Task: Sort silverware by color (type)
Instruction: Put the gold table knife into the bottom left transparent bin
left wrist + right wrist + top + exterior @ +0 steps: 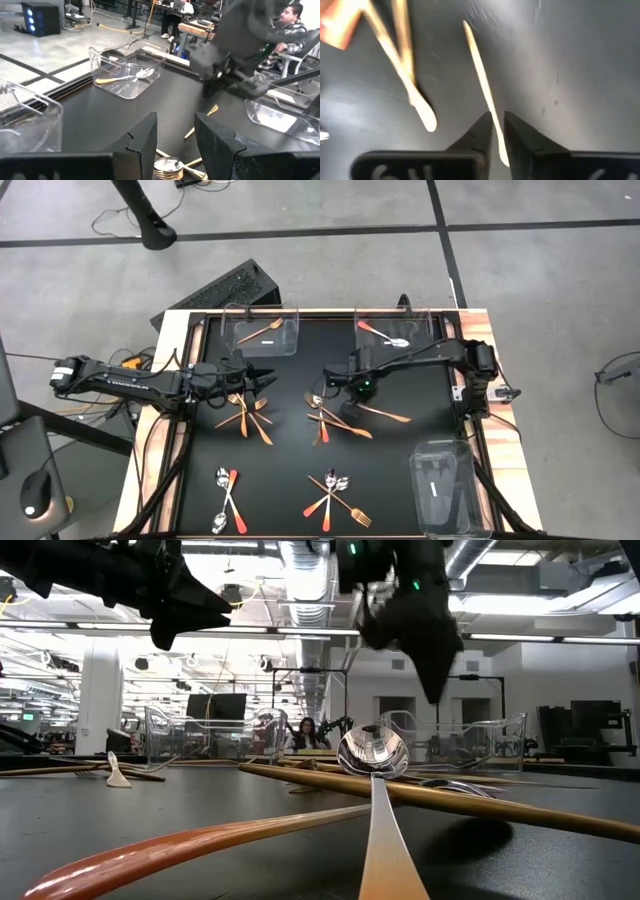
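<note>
Silverware lies in loose piles on the black table: copper-gold forks, red-handled spoons and slim gold sticks (245, 415) under my left gripper, more at the middle (330, 420), and two piles near the front (228, 500) (335, 500). My left gripper (262, 377) (175, 135) hangs open above the left pile, over a spoon bowl (167, 167). My right gripper (335, 382) (495, 122) is at the middle pile, raised off the table in the low view (435, 680), fingers part open above a thin gold stick (477, 70). Another long gold stick (385, 414) lies beside it. My right gripper is above the thin gold stick, which lies on the table. In the wrist view one end (504, 159) shows between the fingers, and the long part shows past the fingertips.
Clear bins stand at the table's edges: far left (265, 332) with a gold fork, far right (395, 332) with a red-handled spoon, near right (445, 485). My two grippers are apart, the left over the left pile and the right at the middle pile. A person (290, 15) sits beyond the table.
</note>
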